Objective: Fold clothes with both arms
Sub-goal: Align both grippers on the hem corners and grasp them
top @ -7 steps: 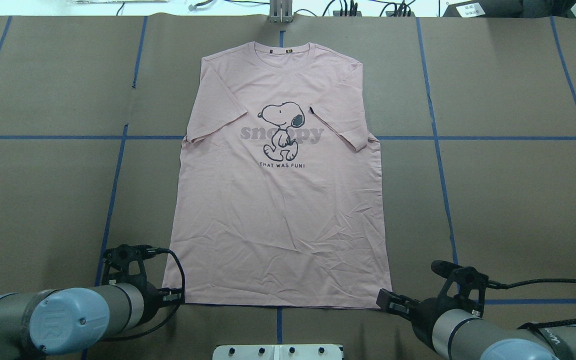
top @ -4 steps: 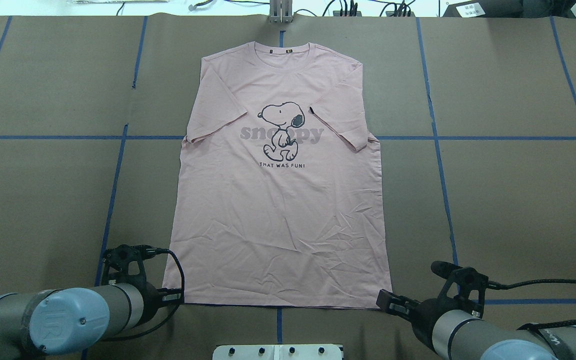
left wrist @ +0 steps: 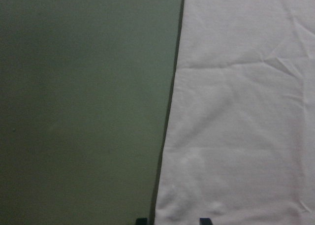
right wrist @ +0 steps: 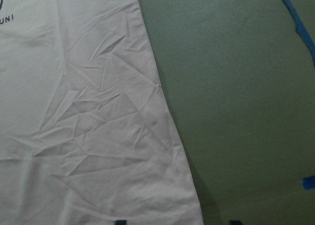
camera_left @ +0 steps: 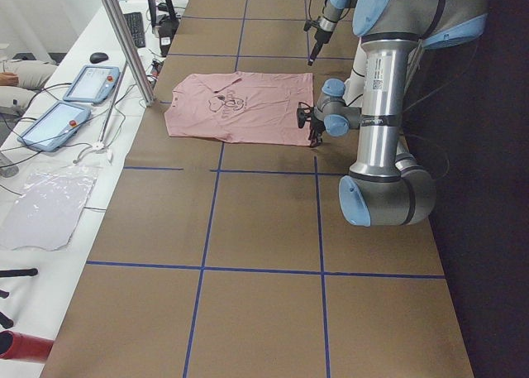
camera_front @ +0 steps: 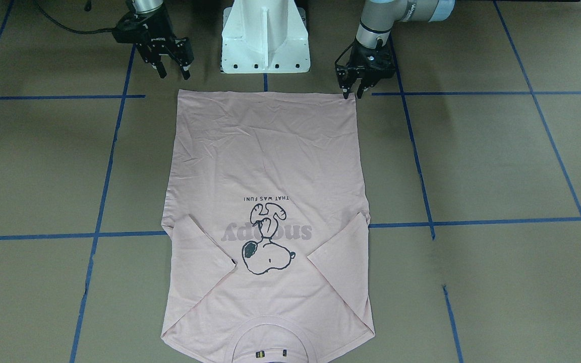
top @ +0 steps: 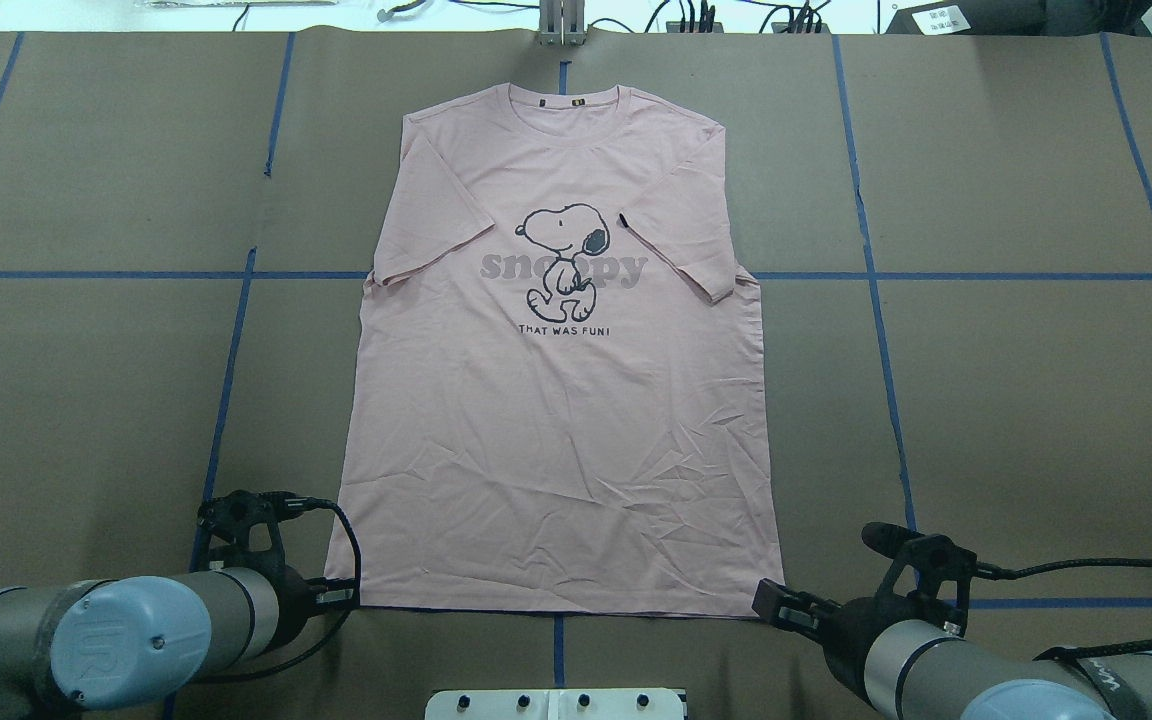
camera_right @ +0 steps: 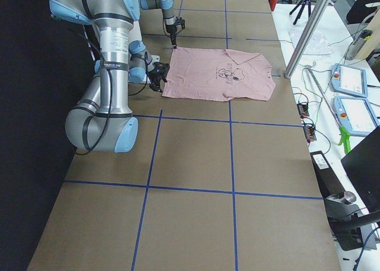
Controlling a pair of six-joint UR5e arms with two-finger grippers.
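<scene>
The pale pink T-shirt (top: 556,420) lies flat and face up on the brown table, collar far from me, both sleeves folded inward over the chest. My left gripper (top: 341,597) sits low at the shirt's near left hem corner; it is open, and in the left wrist view its fingertips (left wrist: 141,220) straddle the shirt (left wrist: 236,136) edge. My right gripper (top: 771,600) hovers just off the near right hem corner, open wider. In the front-facing view the left gripper (camera_front: 352,94) touches the hem corner and the right gripper (camera_front: 173,75) stands just behind the shirt (camera_front: 265,161).
The white pedestal base (camera_front: 265,35) stands between the arms, just behind the hem. Blue tape lines (top: 226,380) grid the brown table cover. A metal post (top: 561,25) rises beyond the collar. Tablets (camera_left: 87,84) lie on the side bench.
My left arm has drawn slightly back and to the left along the near hem corner. The right arm and the shirt have not moved.
</scene>
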